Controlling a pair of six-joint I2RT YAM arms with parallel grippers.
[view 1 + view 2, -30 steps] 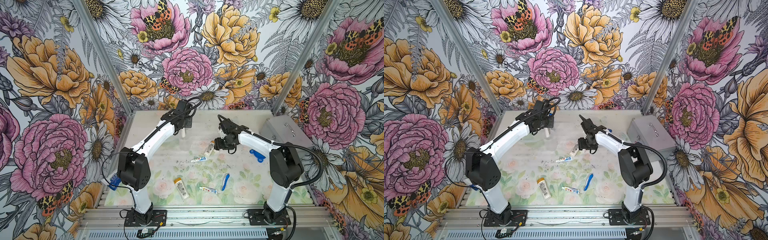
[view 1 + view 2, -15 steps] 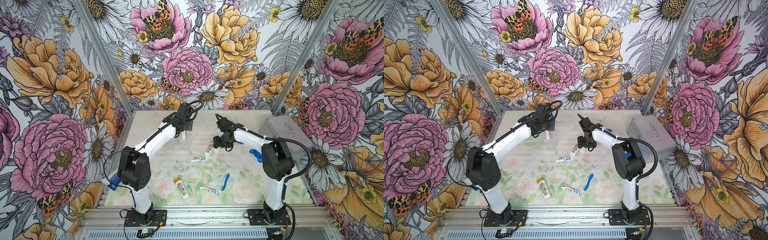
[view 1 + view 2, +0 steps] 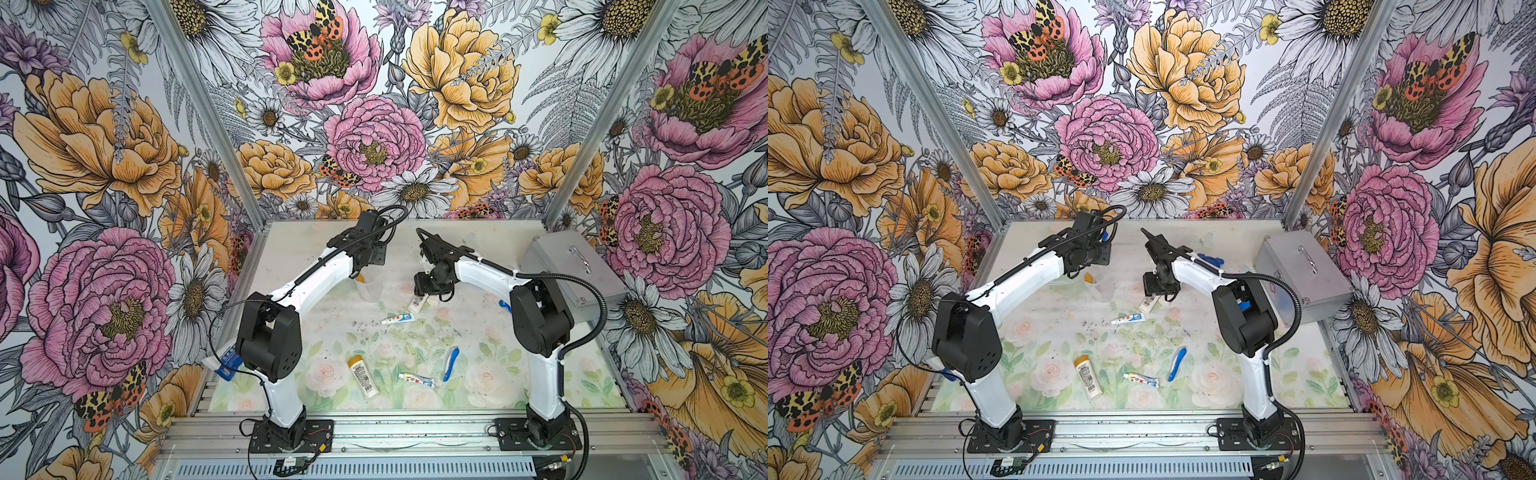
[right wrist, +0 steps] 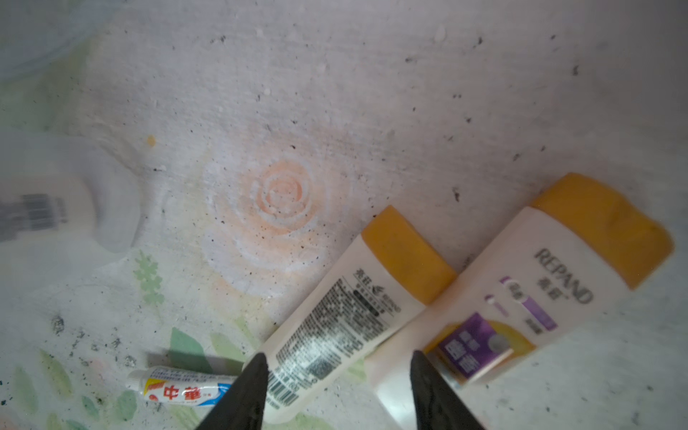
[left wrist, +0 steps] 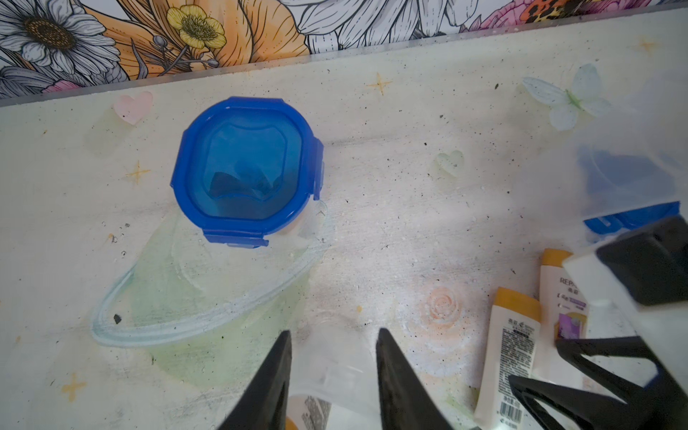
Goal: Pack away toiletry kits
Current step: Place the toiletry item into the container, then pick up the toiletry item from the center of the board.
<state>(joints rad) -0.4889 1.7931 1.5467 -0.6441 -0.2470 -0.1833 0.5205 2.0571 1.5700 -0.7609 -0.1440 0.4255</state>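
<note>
My left gripper reaches down at the back left over a clear plastic cup, also seen in a top view. Its fingers have opened above the cup. An orange-capped bottle stands inside the cup. Behind it sits a cup closed with a blue lid. My right gripper is open just above two white orange-capped bottles lying side by side, and holds nothing. A toothpaste tube lies beside them. Nearer the front lie another bottle, a tube and a blue toothbrush.
A silver metal case with a handle stands shut at the right edge. Another blue lid shows behind the right arm. Flowered walls close in the back and both sides.
The right gripper has shifted slightly to the left over the two bottles. The left arm has barely moved, and the cup under it now shows a little lower.
</note>
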